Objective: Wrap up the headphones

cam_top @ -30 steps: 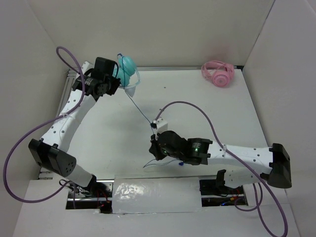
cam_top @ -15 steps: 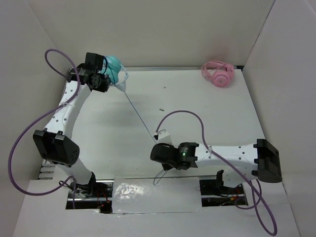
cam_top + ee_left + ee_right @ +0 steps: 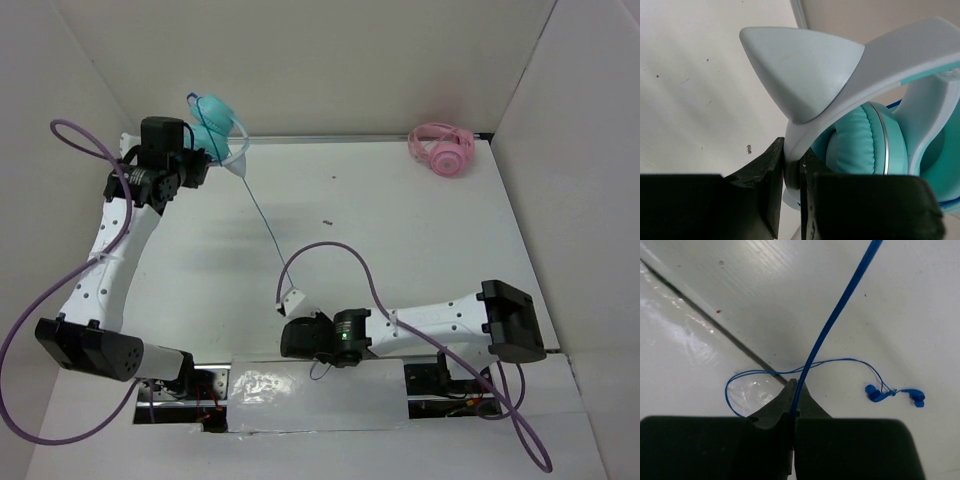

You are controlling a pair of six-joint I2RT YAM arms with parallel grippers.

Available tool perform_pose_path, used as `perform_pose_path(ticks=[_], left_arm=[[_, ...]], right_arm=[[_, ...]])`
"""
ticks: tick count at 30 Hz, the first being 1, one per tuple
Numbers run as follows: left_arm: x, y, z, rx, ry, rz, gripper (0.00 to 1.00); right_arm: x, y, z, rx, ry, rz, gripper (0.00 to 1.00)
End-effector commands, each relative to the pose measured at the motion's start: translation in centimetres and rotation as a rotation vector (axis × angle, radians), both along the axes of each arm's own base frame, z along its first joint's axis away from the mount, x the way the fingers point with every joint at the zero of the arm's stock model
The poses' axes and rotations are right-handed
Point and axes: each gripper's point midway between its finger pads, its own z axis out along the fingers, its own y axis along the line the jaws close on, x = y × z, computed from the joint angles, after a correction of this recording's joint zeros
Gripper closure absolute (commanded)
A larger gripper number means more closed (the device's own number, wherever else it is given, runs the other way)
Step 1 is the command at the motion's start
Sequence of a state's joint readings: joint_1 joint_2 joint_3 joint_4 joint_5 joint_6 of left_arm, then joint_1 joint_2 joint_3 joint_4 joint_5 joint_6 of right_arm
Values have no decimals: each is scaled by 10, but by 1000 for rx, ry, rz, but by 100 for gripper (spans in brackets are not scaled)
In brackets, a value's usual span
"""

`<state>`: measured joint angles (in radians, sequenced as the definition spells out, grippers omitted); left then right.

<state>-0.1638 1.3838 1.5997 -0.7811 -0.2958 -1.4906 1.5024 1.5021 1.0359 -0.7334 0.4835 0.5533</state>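
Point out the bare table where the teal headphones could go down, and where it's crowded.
Widest bare table lies between the taut cable, the pink headphones and the right arm. A narrower patch lies between the cable and the left arm. Crowded: the near edge, where the right gripper pinches the cable beside its slack loops and earbuds.

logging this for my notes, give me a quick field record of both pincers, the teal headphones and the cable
left pincer: shut on headband of teal headphones, far left corner
right pincer: shut on blue cable, near edge
cable run: straight line from headphones to right pincer
loose end: slack loop and earbuds on table
pink headphones: far right, apart from both arms
wrap: no turns visible
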Motion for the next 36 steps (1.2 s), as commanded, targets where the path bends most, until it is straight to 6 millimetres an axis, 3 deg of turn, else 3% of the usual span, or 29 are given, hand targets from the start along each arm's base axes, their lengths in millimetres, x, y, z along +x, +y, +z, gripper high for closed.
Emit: perform_pose_path(ticks=[1,4,9,13,18,23,27,28,31,35,36], left_arm=[[10,-1,61,-19,-182,13,100],[16,-3,48,-11,-119,25,100],[29,-21,2,-19,-24,-16,100],[30,-33,-32,30,48,-31,100],[17,-48,-73,107,109,-83,100],[-9,-68,-105,168,105,-207,100],[-29,-77,-123,226,56,-332,100],[-31,-88,-120,217,26,-371,100],[-51,-89,-136,142,129,-302,100],[-51,-89,-132,113,182,-254,100],[-45,-91,-122,106,166,-254,100]], right_arm=[[-11,34,47,148,-77,134,100],[-24,43,72,196,-104,212,100],[-29,56,123,240,-154,328,100],[-4,45,158,212,-286,257,100],[19,30,230,311,-436,188,100],[54,-1,303,409,-591,93,100],[75,-20,348,489,-675,97,100],[77,-22,354,491,-689,121,100],[74,-13,360,513,-678,197,100],[68,3,332,475,-611,245,100],[68,4,318,459,-586,227,100]])
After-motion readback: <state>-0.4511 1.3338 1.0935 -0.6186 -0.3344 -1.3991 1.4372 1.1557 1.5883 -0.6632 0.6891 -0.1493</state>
